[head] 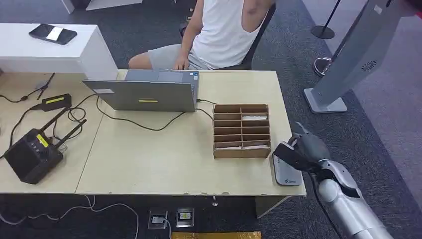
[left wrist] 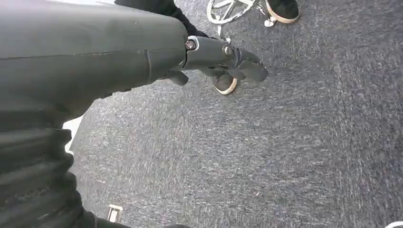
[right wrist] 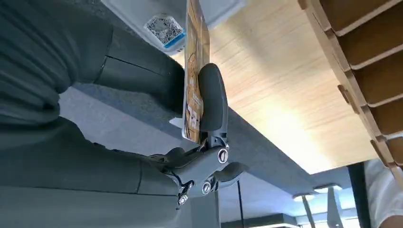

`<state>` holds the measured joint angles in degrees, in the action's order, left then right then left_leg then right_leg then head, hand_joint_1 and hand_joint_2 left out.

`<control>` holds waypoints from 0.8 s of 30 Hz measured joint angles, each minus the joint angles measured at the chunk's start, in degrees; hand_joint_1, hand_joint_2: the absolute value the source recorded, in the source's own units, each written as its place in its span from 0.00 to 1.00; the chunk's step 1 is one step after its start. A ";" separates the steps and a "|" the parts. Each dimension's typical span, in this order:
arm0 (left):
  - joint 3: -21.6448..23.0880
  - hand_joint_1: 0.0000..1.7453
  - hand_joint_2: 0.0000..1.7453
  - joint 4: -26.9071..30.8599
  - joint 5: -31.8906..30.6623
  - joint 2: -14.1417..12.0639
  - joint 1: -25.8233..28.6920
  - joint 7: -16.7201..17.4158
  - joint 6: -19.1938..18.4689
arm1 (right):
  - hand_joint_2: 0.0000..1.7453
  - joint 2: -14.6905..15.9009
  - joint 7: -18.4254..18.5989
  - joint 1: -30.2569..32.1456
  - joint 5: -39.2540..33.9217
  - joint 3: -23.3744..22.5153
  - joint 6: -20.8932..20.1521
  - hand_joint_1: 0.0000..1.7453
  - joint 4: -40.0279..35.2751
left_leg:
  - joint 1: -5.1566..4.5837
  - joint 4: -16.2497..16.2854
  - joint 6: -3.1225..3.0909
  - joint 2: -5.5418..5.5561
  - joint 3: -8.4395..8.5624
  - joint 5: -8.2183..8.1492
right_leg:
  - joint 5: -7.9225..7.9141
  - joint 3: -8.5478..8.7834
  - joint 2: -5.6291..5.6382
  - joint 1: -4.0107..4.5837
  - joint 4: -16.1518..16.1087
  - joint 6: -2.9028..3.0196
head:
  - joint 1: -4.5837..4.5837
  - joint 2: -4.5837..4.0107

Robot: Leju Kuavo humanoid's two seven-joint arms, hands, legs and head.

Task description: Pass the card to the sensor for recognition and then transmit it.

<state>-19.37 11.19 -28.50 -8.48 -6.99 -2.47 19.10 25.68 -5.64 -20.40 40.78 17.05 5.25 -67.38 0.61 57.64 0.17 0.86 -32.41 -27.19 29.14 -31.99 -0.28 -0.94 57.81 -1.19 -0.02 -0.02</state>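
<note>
Right hand (head: 298, 149) is positioned at the right edge of the table (head: 164, 164), directly over the grey sensor (head: 285, 174) that lies flat beside the cardboard sorter (head: 242, 130). Right wrist view: the hand (right wrist: 209, 156) pinches the card (right wrist: 196, 61) between thumb and a dark finger (right wrist: 214, 99); the card is seen edge-on, with printed orange artwork. The sensor's (right wrist: 166, 19) pale housing, bearing a code label, lies just beyond the card; contact between card and sensor cannot be determined. Left hand (left wrist: 223, 59) hangs above grey carpet (left wrist: 285, 152), fingers wide open and holding nothing. On the table: a laptop (head: 149, 92), black cables and a black router (head: 32, 154). A seated person (head: 219, 35) is behind the table
</note>
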 joint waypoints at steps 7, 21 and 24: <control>-0.83 0.00 1.00 -0.02 0.33 0.07 -0.01 0.50 0.26 | 1.00 0.15 -0.52 0.21 -0.85 -0.04 0.46 1.00 0.92 | 0.00 0.01 0.00 -0.01 0.02 0.00 | 0.00 0.00 0.02 0.00 0.00 0.00 | 0.00 0.00; -0.92 0.00 1.00 -0.02 0.33 0.07 0.00 0.52 0.33 | 1.00 0.63 -0.35 2.80 -2.21 -0.07 0.28 1.00 1.07 | 0.01 -0.01 0.01 -0.09 0.16 -0.01 | 0.00 0.10 0.11 0.01 0.00 0.00 | 0.00 0.00; -0.94 0.00 1.00 -0.02 0.33 0.07 0.00 0.50 0.31 | 1.00 0.57 -0.35 2.87 -1.99 -0.07 0.63 1.00 1.07 | 0.01 -0.01 0.01 -0.09 0.20 -0.01 | -0.01 0.15 0.11 0.00 0.00 0.00 | 0.00 0.00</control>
<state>-20.31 11.17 -28.17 -8.41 -6.99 -1.97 19.41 26.25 -5.99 -17.53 38.80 16.98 5.88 -66.31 0.62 57.63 0.18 0.76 -32.21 -27.20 29.13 -31.84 -0.17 -0.94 57.80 -1.19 -0.02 -0.02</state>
